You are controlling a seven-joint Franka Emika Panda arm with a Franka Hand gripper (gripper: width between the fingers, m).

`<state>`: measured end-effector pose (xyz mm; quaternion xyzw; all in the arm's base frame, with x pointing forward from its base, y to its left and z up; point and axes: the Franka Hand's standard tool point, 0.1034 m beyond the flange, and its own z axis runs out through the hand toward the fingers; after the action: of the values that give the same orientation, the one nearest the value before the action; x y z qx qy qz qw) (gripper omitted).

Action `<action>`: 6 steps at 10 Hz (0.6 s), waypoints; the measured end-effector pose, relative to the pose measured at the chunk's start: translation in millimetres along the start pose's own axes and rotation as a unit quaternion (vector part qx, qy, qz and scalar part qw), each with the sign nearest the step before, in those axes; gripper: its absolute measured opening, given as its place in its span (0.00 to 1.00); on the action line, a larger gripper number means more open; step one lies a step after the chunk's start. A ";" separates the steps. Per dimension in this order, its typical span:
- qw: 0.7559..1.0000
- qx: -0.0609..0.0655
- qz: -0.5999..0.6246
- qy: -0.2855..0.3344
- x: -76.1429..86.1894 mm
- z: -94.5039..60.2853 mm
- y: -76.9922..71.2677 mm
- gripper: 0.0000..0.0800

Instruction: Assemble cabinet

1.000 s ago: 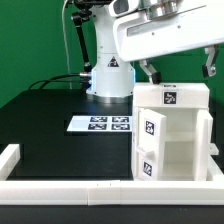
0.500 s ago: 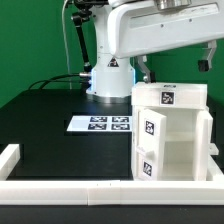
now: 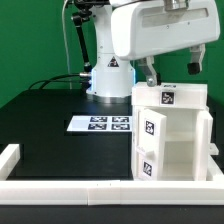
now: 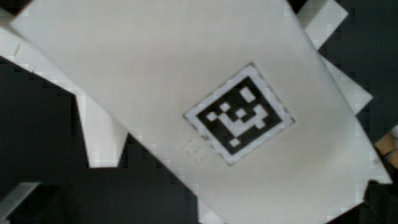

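Observation:
The white cabinet (image 3: 170,135) stands upright at the exterior view's right, near the front rail, with tags on its top and on its front panels. My gripper (image 3: 172,68) hangs just above its top panel, fingers (image 3: 150,72) spread apart, open and empty, touching nothing. In the wrist view the cabinet's tagged top panel (image 4: 196,90) fills most of the frame, seen close from above and askew. Only dark tips of my fingers (image 4: 384,196) show at the frame's edge.
The marker board (image 3: 101,124) lies flat on the black table, to the exterior view's left of the cabinet. White border rails run along the front (image 3: 90,190) and the left corner (image 3: 10,158). The robot base (image 3: 108,80) stands behind.
The hand has shifted a little and turned above the cabinet top; the fingers look closer together in the exterior view. The cabinet has not moved.

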<state>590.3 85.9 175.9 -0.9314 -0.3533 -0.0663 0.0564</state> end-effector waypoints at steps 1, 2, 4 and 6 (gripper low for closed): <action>0.998 -0.004 -0.066 -0.012 -2.1 2.6 0.5 1.00; 0.993 -0.008 -0.118 -0.032 -4.0 6.6 0.5 1.00; 0.973 -0.016 -0.214 -0.078 -3.3 15.9 -5.2 1.00; 0.971 -0.019 -0.226 -0.079 -6.7 19.3 -2.1 1.00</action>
<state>585.5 86.1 155.9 -0.8304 -0.5571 -0.0106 -0.0063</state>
